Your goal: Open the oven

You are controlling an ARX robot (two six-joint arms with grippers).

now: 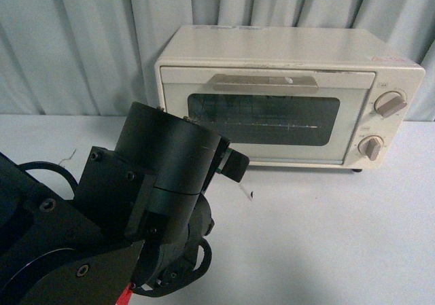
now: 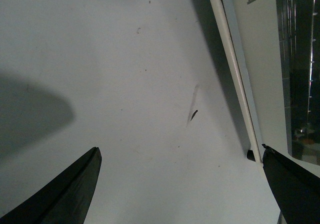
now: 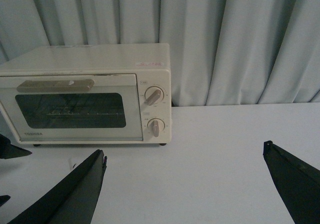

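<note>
The cream oven point(image 1: 285, 50) stands at the back of the white table point(image 1: 340, 237) against a pale curtain point(image 1: 68, 40), with its glass door point(image 1: 262, 118) shut. The door's lower corner reads "TOSHIBA" point(image 3: 34, 133). It has one bar handle point(image 1: 265, 82) and two knobs point(image 1: 391, 103). The left hand point(image 2: 181, 151), near the oven's front, and the right hand point(image 3: 185, 149), farther back, are both spread wide and grasp nothing.

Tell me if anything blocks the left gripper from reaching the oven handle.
Nothing visible blocks it. The left gripper hangs open beside the oven, near its lower front edge, and the handle on the shut door above is unobstructed.
</note>
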